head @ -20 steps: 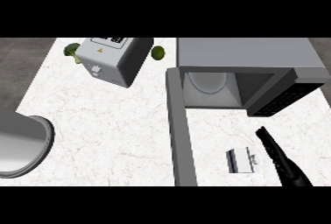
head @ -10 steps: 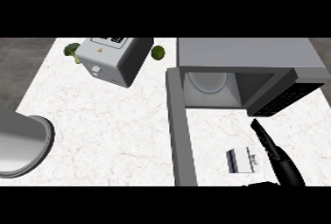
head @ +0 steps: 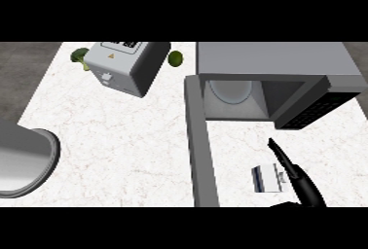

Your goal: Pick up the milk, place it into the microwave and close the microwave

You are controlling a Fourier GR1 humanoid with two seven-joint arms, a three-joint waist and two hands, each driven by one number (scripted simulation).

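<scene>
The milk [head: 266,179] is a small white carton with a blue side, on the counter in front of the microwave [head: 277,58]. The microwave stands open, and its grey door [head: 200,146] swings out toward me left of the carton. A white plate [head: 231,91] shows inside the cavity. My right hand [head: 302,182] comes in from the lower edge with straight fingers pointing away from me. It lies along the carton's right side, and I cannot tell whether it touches the carton. My left hand does not show.
A grey toaster [head: 128,65] stands at the back left, with broccoli [head: 79,57] on its left and a green fruit [head: 175,58] on its right. A round metal bowl [head: 22,160] sits at the left edge. The microwave's dark control panel [head: 316,109] juts out above my hand.
My right hand has slid a little to the left and forward, closer to the milk carton. Nothing else has moved.
</scene>
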